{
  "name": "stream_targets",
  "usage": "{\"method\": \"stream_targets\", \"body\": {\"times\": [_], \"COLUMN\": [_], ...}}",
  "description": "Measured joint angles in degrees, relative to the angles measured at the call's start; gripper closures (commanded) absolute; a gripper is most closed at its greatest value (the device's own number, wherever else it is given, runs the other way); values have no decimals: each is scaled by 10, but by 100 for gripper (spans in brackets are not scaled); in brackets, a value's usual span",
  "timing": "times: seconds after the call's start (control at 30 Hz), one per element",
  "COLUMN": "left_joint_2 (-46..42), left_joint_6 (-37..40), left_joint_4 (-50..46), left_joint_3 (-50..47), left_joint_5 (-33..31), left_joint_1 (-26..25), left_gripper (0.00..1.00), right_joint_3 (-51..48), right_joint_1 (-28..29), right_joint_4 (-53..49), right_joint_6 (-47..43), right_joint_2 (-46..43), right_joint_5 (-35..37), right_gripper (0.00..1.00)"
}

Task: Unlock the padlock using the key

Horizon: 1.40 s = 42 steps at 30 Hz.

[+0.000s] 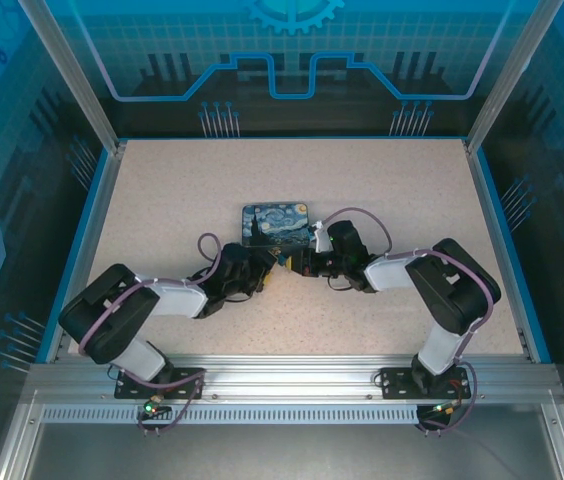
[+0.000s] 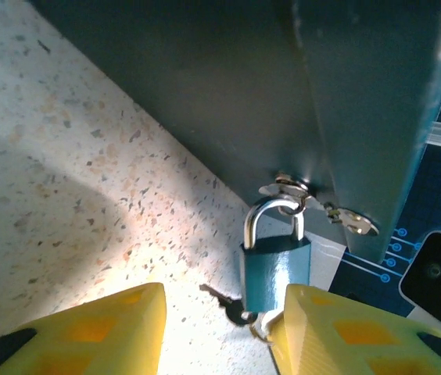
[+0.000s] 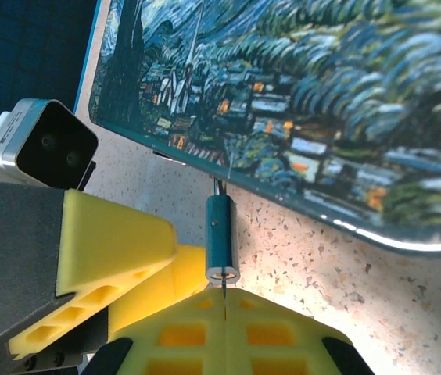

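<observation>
Padlock (image 2: 275, 269) sits a little right of the centre in the left wrist view. It has a small, smooth teal body and a bright, rounded steel shackle, which passes through a silvery hasp (image 2: 287, 187) on the dark wall of the tin (image 2: 205, 94). Just at its lower left hangs a key (image 2: 232, 306), thin and dark grey, from a ring above the speckled, stone-like table (image 2: 48, 156).

The left gripper (image 2: 222, 320) has its two matte yellow fingers (image 2: 103, 332) apart at the bottom of the frame, about half wide. The right-hand finger is just beside the padlock's body, the other is well apart from it, and nothing is clamped.

In the right wrist view the padlock (image 3: 222, 234) is seen edge-on at the centre, below the tin's glossy lid painted with blue and yellow swirls. The right gripper (image 3: 224, 303), at the bottom edge, has its hollow-celled yellow fingers pressed together just under the padlock's silver end — a thin dark sliver shows at their seam, and what it is cannot be told.
</observation>
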Motion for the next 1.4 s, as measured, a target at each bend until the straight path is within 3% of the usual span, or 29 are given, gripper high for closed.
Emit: {"method": "stream_targets", "body": {"times": [0.7, 1.4], "left_joint_2": [115, 117], "left_joint_6": [-45, -47], "left_joint_4": [179, 203], "left_joint_3": [0, 15], "left_joint_5": [-28, -38], "left_joint_1": [-16, -20], "left_gripper": [61, 59], "right_joint_3": [8, 7], "right_joint_1": [4, -2], "right_joint_4": [-35, -12], "right_joint_6": [11, 39], "right_joint_2": [-1, -1], "right_joint_5": [25, 23], "right_gripper": [100, 100]}}
